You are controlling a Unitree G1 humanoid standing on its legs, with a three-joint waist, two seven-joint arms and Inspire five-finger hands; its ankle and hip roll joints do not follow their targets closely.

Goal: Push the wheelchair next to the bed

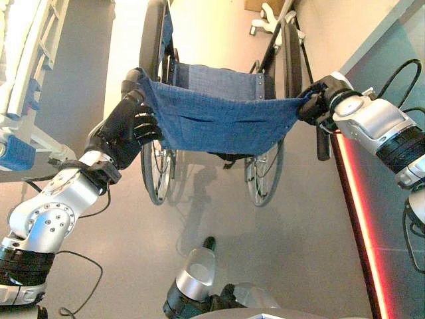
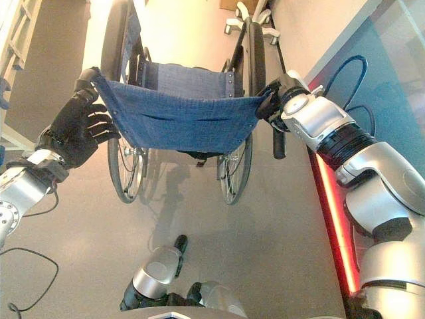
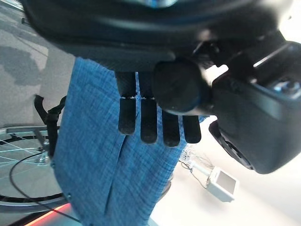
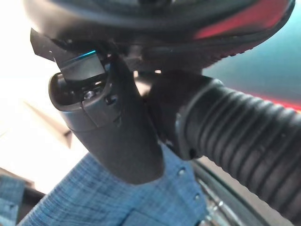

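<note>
The wheelchair, with a blue cloth backrest [image 1: 219, 119] and large spoked wheels [image 1: 156, 173], stands straight ahead of me, its back towards me. My left hand [image 1: 126, 129] is curled at the left push handle, whose round black end [image 3: 181, 92] shows between thumb and fingers [image 3: 150, 122]; the fingers lie against the blue cloth. My right hand [image 1: 317, 100] is shut round the ribbed black right push handle [image 4: 244, 141], whose end [image 1: 323, 143] sticks out below the hand. The bed [image 1: 26, 80], white-framed with blue fittings, runs along the far left.
A wall with a teal panel [image 1: 398, 80] and a glowing red strip [image 1: 358, 212] at its foot runs close along the right. A white wheeled base [image 1: 269, 20] stands beyond the wheelchair. Grey floor lies between the wheelchair and the bed.
</note>
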